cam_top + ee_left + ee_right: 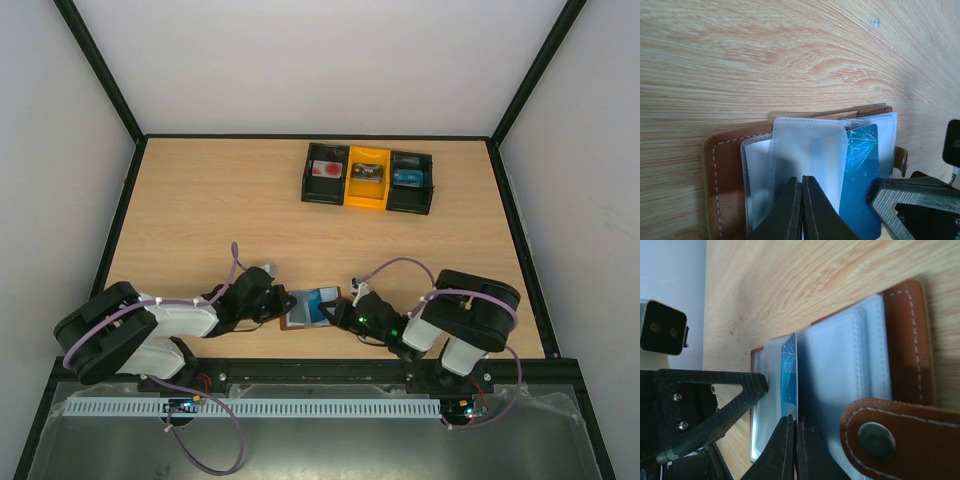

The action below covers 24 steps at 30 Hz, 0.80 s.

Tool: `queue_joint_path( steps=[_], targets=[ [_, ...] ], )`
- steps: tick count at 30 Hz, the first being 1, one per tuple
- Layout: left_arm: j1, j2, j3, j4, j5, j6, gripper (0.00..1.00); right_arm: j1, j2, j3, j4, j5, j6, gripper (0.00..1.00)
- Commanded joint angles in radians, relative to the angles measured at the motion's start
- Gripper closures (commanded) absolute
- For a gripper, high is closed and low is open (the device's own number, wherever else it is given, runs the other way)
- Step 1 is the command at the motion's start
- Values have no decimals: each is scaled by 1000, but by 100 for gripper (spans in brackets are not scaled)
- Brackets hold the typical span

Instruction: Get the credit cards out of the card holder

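Wooden worktop (220, 210) carries the open card holder (296, 318) by its near edge. The left pincer (801, 180) pinches a clear sleeve (810, 150) and the right pincer (792, 420) pinches a blue credit card (788, 370). Beyond the holder, open wood reaches a three-compartment tray (306, 180).

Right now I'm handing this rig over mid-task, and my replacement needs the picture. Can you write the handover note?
Grippers: left gripper has its jaws shut on a clear sleeve of the card holder. The right gripper has its jaws shut on the blue card, which is partly in its sleeve.
Where: the card holder lies open on the table between the arms.
Done: three cards sit in the tray, one per compartment.
Left: pull the blue card free, then check the other sleeves.
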Motion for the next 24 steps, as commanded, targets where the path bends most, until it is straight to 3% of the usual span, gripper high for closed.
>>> queue_joint_path(
  steps=[1,4,9,17,21,24],
  targets=[
    [-1,29,-16,-164,-48,20,97,-8,-77,-16,-138,74,-40,98],
    [1,37,-6,-172,-48,25,95,-7,-146,-17,-228,121,-61,98],
    [1,-10,40,-224,-50,45,83,-6,-295,8,-410,182,-144,98],
    [10,-161,181,-387,-57,85,48,-7,-479,77,-612,255,-412,98],
    [27,-235,232,-423,5,73,37,-5,-560,98,-627,253,-577,98],
    [46,-312,226,-386,70,18,34,8,-620,92,-596,244,-727,98]
  ],
)
